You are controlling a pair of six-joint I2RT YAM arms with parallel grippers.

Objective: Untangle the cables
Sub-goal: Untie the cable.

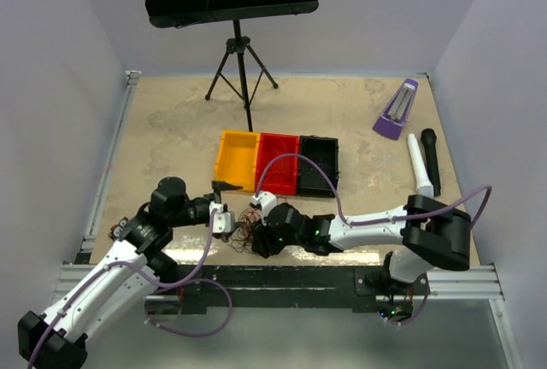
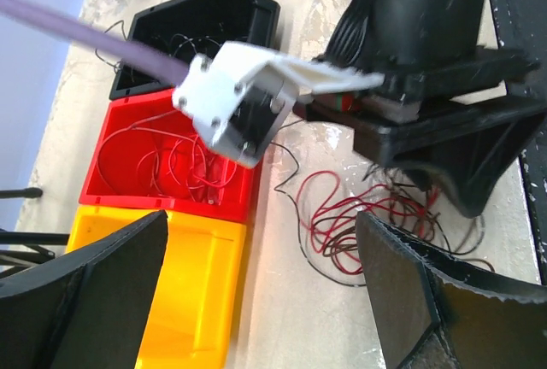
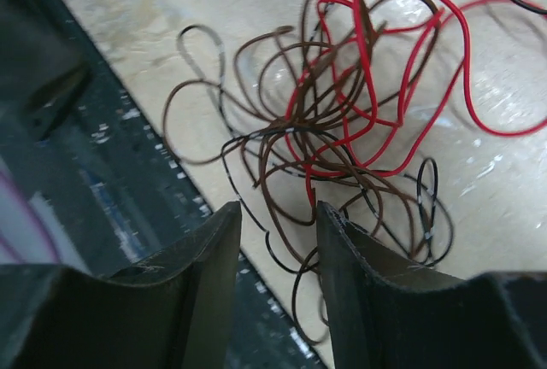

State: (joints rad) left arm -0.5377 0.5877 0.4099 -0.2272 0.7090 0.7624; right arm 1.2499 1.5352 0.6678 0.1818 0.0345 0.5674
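Several thin cables [image 3: 342, 130], red, brown and black, lie in one loose, loopy clump on the table [image 3: 154, 10]. The clump is close to the near edge, where a dark rail [image 3: 102, 181] runs just beside it. From above, it sits between the two grippers, in front of the red bin [image 2: 128, 125] but apart from it. One red loop and one black strand reach out from the clump toward the bins. The right gripper [image 3: 278, 211] points down at the near side of the clump. Its fingers [image 3: 214, 284] stand a little apart with a narrow gap between them, and they are not closed on anything. A thin dark loop lies at the mouth of this gap, but I cannot tell if it touches a finger. The left gripper [image 2: 263, 219] hangs over the table between the clump and the yellow bin [image 2: 197, 275]. Its fingers [image 2: 94, 301] are spread wide and nothing is between them. Some red wires lie inside the red bin, and a few dark wires lie in the black bin [image 2: 248, 19] next to it. The three bins touch side by side in one row.
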